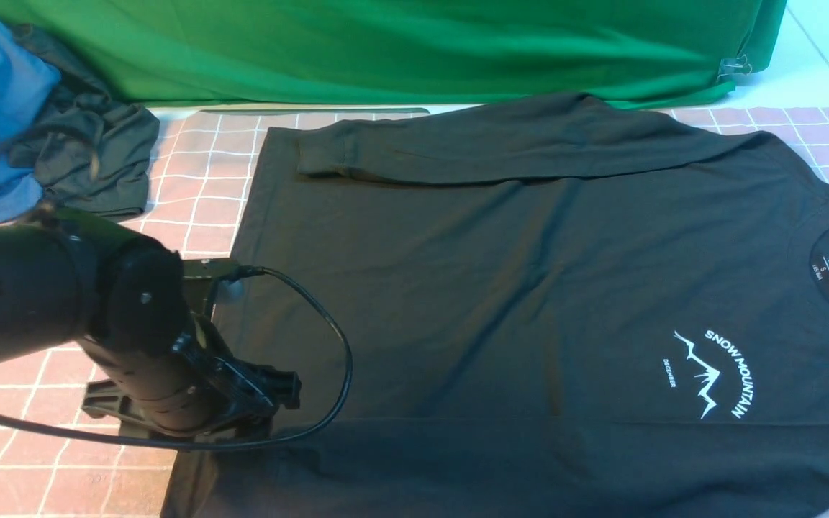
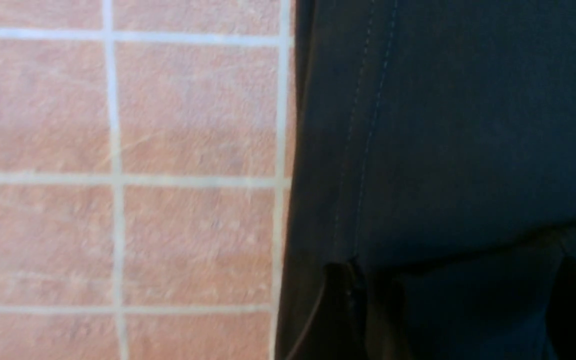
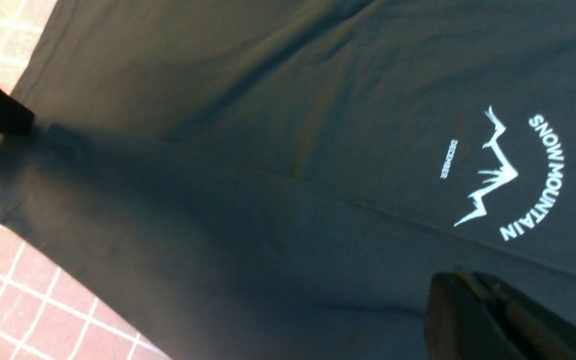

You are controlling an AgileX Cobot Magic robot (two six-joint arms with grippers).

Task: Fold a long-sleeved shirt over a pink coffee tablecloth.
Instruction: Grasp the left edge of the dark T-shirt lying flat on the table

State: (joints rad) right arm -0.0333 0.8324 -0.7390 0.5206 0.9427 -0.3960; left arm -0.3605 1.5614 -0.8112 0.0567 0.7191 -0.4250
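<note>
The long-sleeved shirt point(image 1: 501, 288) lies flat on the pink coffee tablecloth point(image 1: 191, 187), with its collar to the right and its hem to the left. Its far sleeve is folded across the body, and a fold line runs along the near side below the white peak print point(image 1: 709, 374). My left gripper point(image 1: 278, 392) sits low over the hem corner. In the left wrist view its fingers point(image 2: 348, 310) stand wide apart, open, with dark cloth lying between them. My right gripper point(image 3: 460, 285) hovers over the chest near the print point(image 3: 503, 175), shut, with nothing seen in it.
A bright green cloth point(image 1: 414, 43) drapes along the back, held by a metal clip point(image 1: 735, 68). A smaller dark garment bunched with blue cloth point(image 1: 40, 122) lies at the back left. The left arm's black cable point(image 1: 335, 345) loops over the shirt.
</note>
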